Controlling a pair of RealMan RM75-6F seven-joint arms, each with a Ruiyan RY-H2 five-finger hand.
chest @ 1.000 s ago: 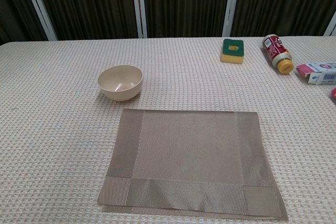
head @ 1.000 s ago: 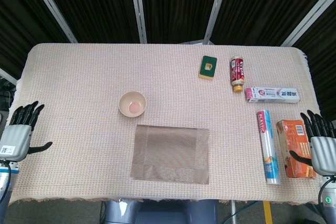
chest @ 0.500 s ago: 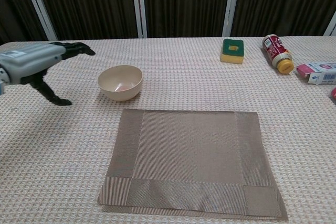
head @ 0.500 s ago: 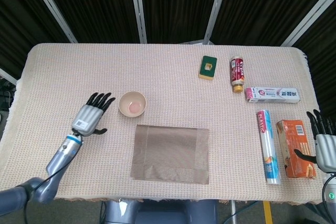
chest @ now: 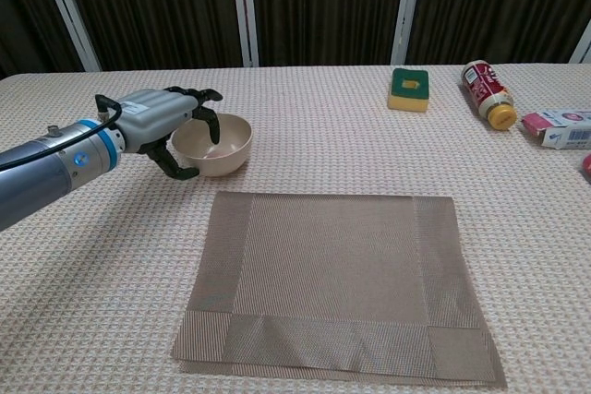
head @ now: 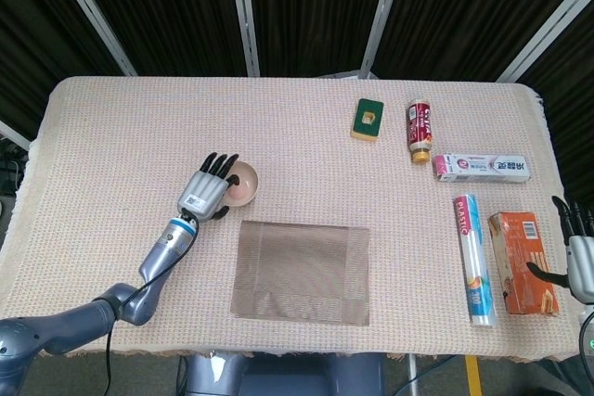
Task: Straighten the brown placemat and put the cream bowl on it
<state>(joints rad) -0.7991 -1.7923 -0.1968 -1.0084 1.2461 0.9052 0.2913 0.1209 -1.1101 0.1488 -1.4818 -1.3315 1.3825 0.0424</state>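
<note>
The cream bowl (head: 241, 186) (chest: 224, 146) stands upright on the woven tablecloth, just beyond the far left corner of the brown placemat (head: 302, 271) (chest: 337, 283). The placemat lies flat near the table's front edge, slightly skewed. My left hand (head: 206, 192) (chest: 159, 123) is at the bowl's left side, its fingers reaching over the rim and the thumb low outside the wall; a firm grip does not show. At the far right edge of the head view my right hand (head: 580, 259) hangs with fingers spread, beside the orange box, holding nothing.
A green sponge (head: 368, 119) (chest: 410, 89), a red bottle (head: 420, 131) (chest: 487, 92) and a white carton (head: 483, 167) (chest: 560, 128) lie at the back right. A plastic-wrap roll (head: 473, 259) and an orange box (head: 522, 261) lie at the front right.
My left arm swept in from the table's left edge to the bowl, and its fingers now reach over the rim. The right hand drifted slightly right and down. Bowl and placemat stayed put.
</note>
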